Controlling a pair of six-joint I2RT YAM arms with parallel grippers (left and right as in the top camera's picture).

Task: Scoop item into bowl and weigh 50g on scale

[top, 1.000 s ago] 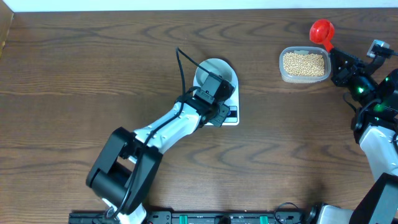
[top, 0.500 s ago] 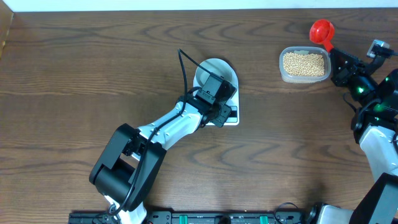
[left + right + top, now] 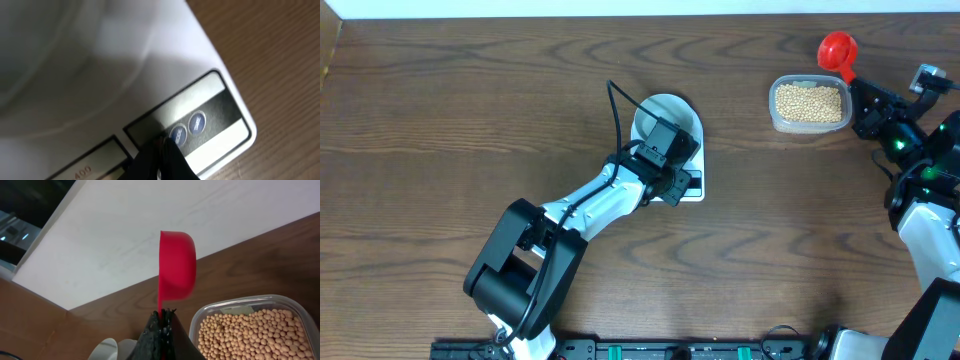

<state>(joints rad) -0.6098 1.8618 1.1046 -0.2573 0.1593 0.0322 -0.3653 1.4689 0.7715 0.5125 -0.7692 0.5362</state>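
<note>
Step in hand: the scale is being prepared, as I judge it; no scooping is happening yet.
Left hand: its fingers are lying together and holding nothing; the tip is touching, or almost touching, the left round button at the lower centre of the left wrist view.
Bowl: it is standing on the scale at the centre of the overhead view, just above the left hand, and it is looking empty.
Right hand: it is clamping the handle of the red scoop, which is pointing up and carrying nothing.
Beans: they are all lying in the clear tub at the lower right of the right wrist view, just beside the right hand and below the scoop.
Next move: the left hand is needing to clear the scale, then the scoop is needing to dip into the beans and travel over the table to the bowl, well apart from the tub.
Display: it is too blurred to read.
</note>
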